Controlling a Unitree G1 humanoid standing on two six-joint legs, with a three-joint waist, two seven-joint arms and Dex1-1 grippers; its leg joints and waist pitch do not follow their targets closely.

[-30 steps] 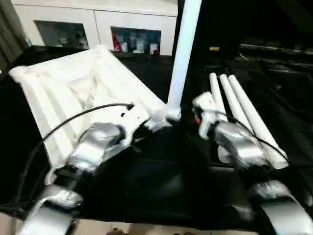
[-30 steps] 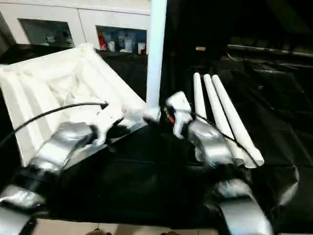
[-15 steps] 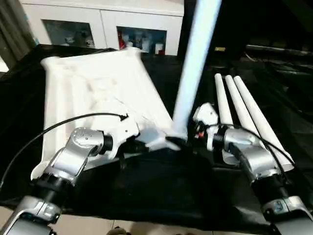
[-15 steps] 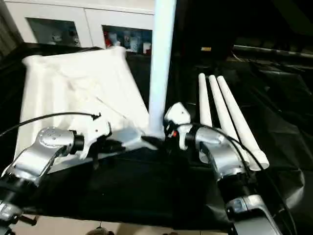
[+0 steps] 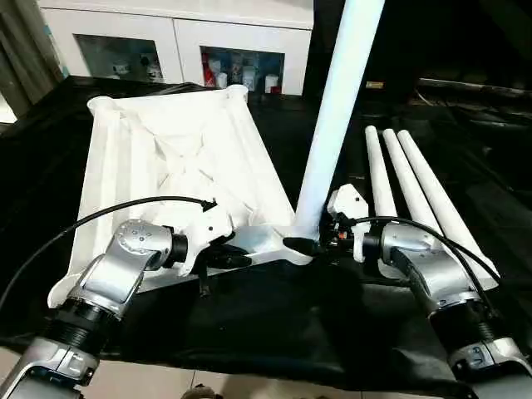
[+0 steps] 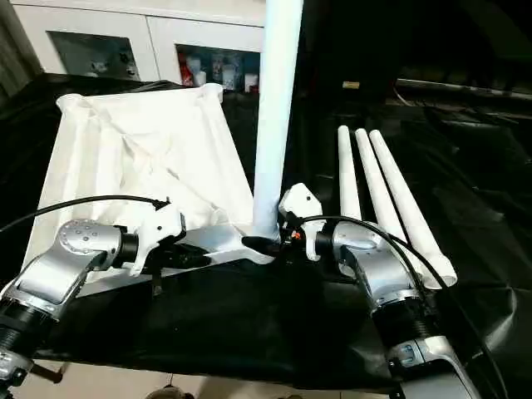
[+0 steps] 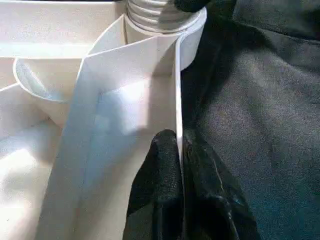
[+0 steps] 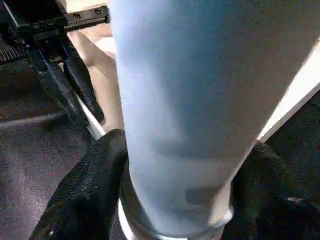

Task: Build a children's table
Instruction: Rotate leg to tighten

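The surface (image 5: 274, 324) is covered with a black cloth. On its left part lies the white square tabletop (image 5: 179, 166), upside down, so the ribbed underside looks up. Behind it, at the far wall, stands a white cabinet with glass doors (image 5: 174, 46), with some small things inside.

One white leg (image 5: 337, 116) stands upright in the round socket at the near right corner of the tabletop, a little tilted to the right at its top. Three other legs (image 5: 407, 187) lie side by side on the cloth, to the right of the standing one, with small gaps between them.

The left end effector (image 7: 180, 165) is closed on the thin near edge wall of the tabletop, not far from the corner socket; one black finger is on each side of the wall. A black cable (image 5: 108, 214) curves over the left forearm.

The right end effector (image 8: 180, 200) is at the foot of the standing leg, just above the socket. Its two black fingers (image 8: 95, 175) stand apart, one on each side of the tube and very near to it. If they already press the leg, I cannot tell.
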